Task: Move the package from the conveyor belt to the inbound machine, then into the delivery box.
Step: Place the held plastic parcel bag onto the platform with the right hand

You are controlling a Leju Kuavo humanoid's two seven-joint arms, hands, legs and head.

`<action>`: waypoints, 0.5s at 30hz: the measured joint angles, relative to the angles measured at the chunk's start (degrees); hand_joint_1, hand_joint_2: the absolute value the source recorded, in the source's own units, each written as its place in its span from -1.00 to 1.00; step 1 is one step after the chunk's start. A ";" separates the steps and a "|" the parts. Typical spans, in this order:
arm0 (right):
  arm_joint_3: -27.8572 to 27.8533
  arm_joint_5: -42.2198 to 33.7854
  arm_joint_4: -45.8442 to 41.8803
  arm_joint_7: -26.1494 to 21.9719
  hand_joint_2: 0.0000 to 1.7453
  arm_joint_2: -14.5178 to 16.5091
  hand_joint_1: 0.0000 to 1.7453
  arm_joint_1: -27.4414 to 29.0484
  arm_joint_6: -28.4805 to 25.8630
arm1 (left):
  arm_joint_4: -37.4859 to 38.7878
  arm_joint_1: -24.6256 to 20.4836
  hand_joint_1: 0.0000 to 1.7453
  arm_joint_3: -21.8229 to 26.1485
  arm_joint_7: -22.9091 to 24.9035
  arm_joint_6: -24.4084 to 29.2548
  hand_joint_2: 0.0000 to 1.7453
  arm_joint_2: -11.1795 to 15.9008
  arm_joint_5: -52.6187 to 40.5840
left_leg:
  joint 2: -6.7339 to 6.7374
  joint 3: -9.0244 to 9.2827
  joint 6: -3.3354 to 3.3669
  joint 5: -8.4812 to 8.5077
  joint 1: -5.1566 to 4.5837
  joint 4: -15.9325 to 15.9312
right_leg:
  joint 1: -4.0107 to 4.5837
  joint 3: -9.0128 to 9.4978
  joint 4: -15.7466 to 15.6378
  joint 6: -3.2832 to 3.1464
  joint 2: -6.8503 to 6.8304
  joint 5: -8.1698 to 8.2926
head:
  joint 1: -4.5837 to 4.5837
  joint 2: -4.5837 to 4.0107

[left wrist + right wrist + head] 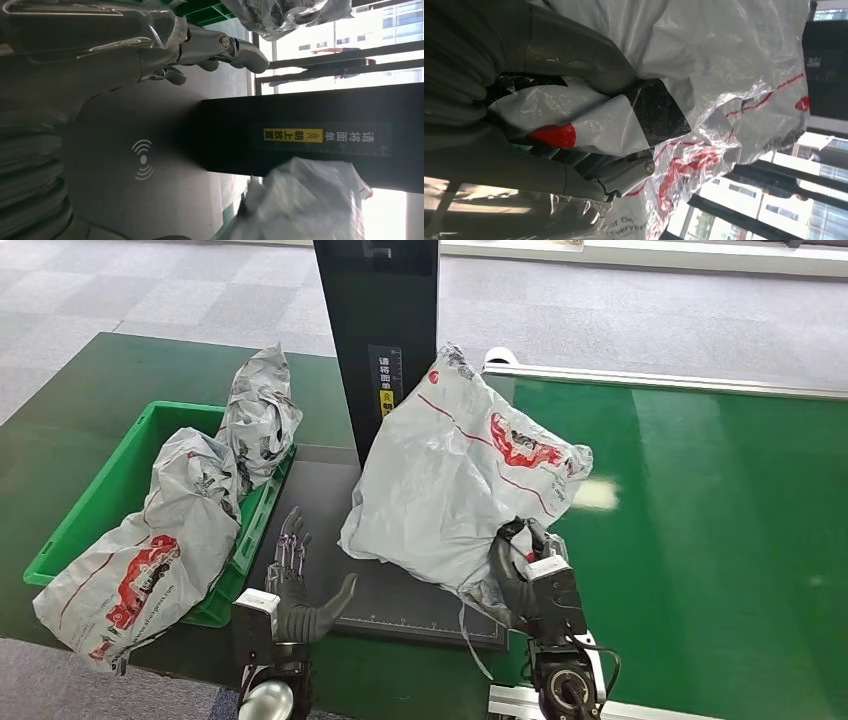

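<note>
A grey plastic mail package with red print is held tilted in the air above the inbound machine's dark scan plate, in front of the black upright column. My right hand grips its lower corner; the crumpled bag fills the space around my fingers in the right wrist view. My left hand hovers open over the plate's near left edge, fingers spread and holding nothing. The left wrist view shows the plate with its white scan symbol, the column and a bit of the package.
A green delivery box sits to the left of the plate with two similar grey packages in it, both spilling over its rim. The green conveyor belt spreads out to the right. Grey carpet floor lies beyond.
</note>
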 joint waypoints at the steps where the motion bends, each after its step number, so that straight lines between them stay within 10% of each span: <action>1: 0.93 0.46 0.96 0.48 1.00 0.12 1.00 -0.51 0.86 | -0.03 -0.16 -1.00 0.03 0.01 0.25 1.00 0.01 0.03 | 0.01 -0.01 0.00 -0.01 0.00 0.00 | 0.00 -0.01 0.00 0.00 0.01 0.00 | 0.01 0.00; 15: 8.12 4.07 11.45 3.28 1.00 1.31 1.00 -4.00 4.22 | -0.66 -0.73 -1.00 1.38 -0.01 3.62 1.00 0.87 1.54 | -0.06 -0.03 0.00 -0.04 -0.01 0.00 | -0.01 -0.05 -0.01 0.00 0.00 -0.01 | -0.01 0.00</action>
